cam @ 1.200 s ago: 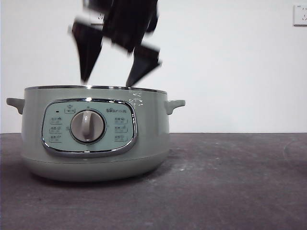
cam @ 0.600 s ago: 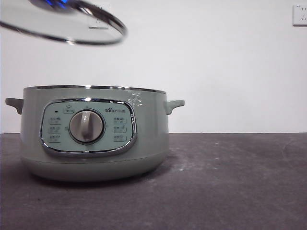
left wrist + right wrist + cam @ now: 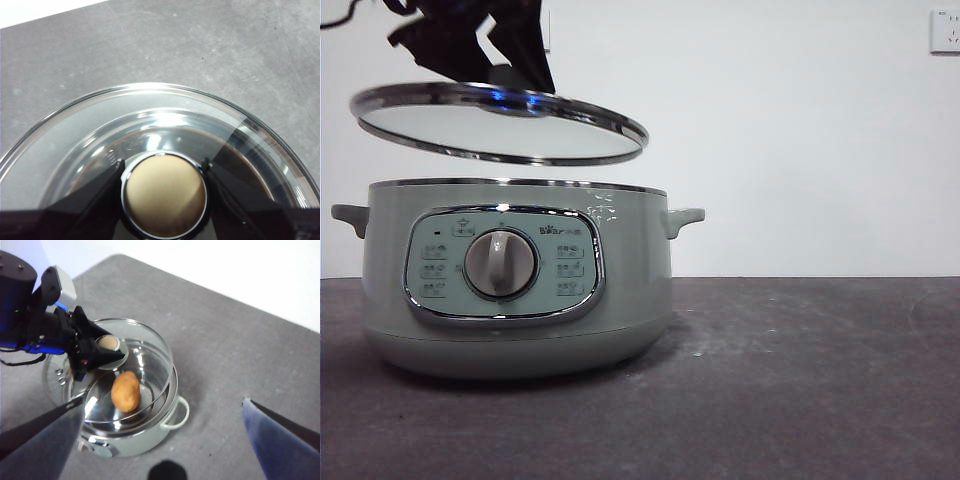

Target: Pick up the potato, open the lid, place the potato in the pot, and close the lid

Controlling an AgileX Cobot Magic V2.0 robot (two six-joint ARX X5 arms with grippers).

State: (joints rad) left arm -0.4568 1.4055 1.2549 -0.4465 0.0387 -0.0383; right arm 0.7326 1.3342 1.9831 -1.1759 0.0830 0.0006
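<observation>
Front view shows the pot [image 3: 515, 275] sitting broad and squat on the dark counter [image 3: 800, 390], sage-green with a chrome-framed panel and a central dial; it looks heavy and stiff enough to stand firm when something is set down on it. Just above its rim hangs the lid [image 3: 500, 125], tilted, not touching the pot. It is glass inside a shiny chrome rim, so I judge it rigid, breakable and slick everywhere but the knob [image 3: 164, 194], the one sensible place to hold it. The left claw [image 3: 164, 197] does that, its two black jaws pinching the pale round knob from either side. From the right wrist view, the potato [image 3: 125, 390] lies inside the pot, oval, orange-brown, smooth-skinned, probably firm and light. The right claw [image 3: 162, 440] waits high above with its jaws spread wide, holding nothing.
</observation>
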